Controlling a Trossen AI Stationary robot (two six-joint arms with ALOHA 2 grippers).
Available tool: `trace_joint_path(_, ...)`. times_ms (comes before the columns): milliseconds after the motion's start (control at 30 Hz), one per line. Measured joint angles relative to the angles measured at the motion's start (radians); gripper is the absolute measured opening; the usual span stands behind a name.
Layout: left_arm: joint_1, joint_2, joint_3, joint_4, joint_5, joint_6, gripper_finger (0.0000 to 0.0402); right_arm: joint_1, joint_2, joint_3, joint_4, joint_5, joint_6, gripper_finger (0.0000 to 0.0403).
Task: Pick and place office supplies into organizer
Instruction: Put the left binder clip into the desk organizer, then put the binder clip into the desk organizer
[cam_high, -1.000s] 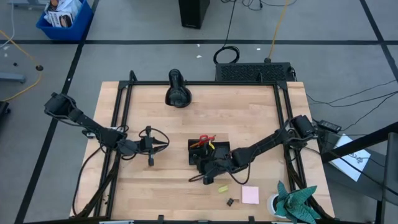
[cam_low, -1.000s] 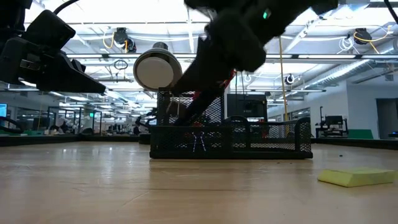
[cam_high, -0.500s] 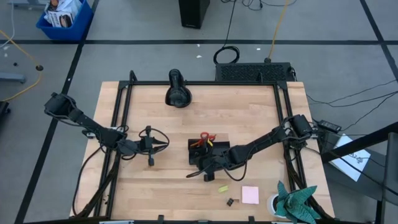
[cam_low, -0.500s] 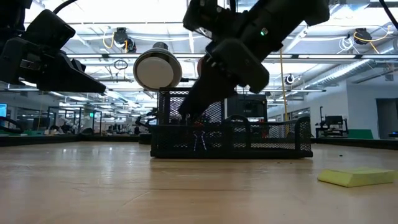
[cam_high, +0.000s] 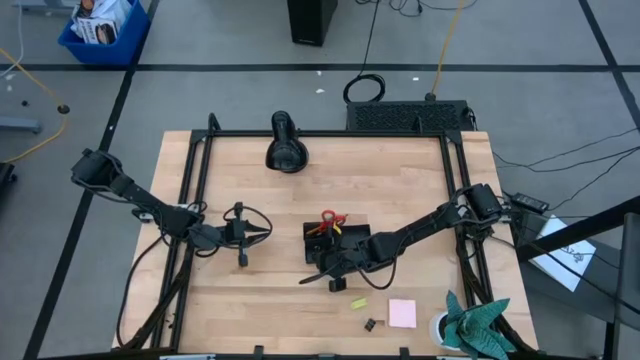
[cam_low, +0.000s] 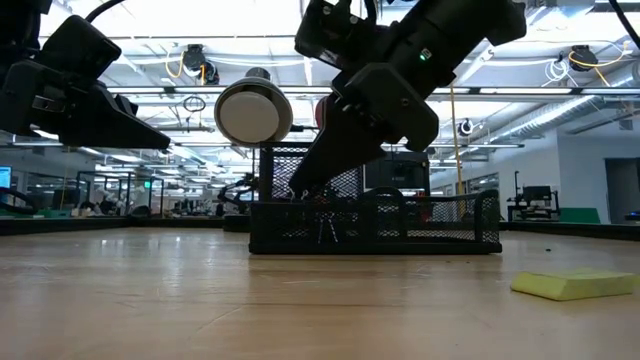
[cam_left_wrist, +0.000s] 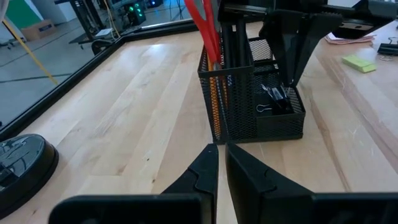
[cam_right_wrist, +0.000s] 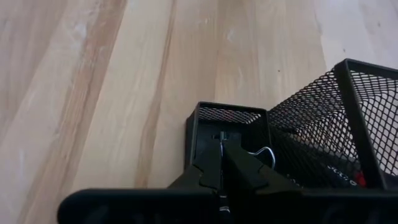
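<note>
With its fingers pressed together and nothing between them, the right gripper (cam_high: 312, 278) hangs at the near-left corner of the mesh organizer (cam_high: 352, 236), above the low front compartment. A second ago it sat slightly higher; now it has come down a little and shifted slightly sideways, and in the low view the gripper (cam_low: 300, 185) still reaches down at the mesh. The organizer has slid slightly rightward in that view.

Right wrist view: fingertips (cam_right_wrist: 231, 163) closed just over a small square compartment, a binder clip's (cam_right_wrist: 266, 155) wire handle showing beside them. Cannot tell if they touch it.

Left wrist view: left gripper (cam_left_wrist: 221, 152) nearly closed, a narrow slit between the fingers, holding nothing, well apart from the organizer on the table's left side; unmoved since earlier. This view shows binder clips (cam_left_wrist: 272, 99) lying in the low compartment, and orange pencils (cam_left_wrist: 215, 106) and red-handled scissors (cam_left_wrist: 203, 25) upright in the tall one.

High view shows what lies outside the organizer: a small yellow-green piece (cam_high: 358, 303), a black binder clip (cam_high: 370, 324), a pink sticky-note pad (cam_high: 402, 313), near the front edge, beside a teal-green cloth (cam_high: 478, 325). A black cylindrical device (cam_high: 285, 145) rests at the far side.
</note>
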Motion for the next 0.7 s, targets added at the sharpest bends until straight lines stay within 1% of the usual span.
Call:
trace_joint_path(100,0.000,0.000,0.000,0.000,0.000,0.000,0.0037,0.000,0.000,0.000,0.000,0.000,0.018,0.0007)
trace_joint_path(267,0.000,0.000,0.000,0.000,0.000,0.000,0.0037,0.000,0.000,0.000,0.001,0.002,0.041,0.0032)
trace_joint_path(467,0.000,0.000,0.000,-0.001,0.000,0.000,0.0037,0.000,-0.009,-0.001,-0.001,0.002,0.031,0.0052)
trace_joint_path(567,0.000,0.000,0.000,-0.004,0.000,0.000,0.0037,0.007,-0.055,0.003,-0.008,0.001,-0.004,0.0056)
trace_joint_path(700,0.000,0.000,0.000,-0.014,0.001,-0.001,0.0037,0.040,-0.155,0.004,-0.037,0.001,-0.047,0.0060)
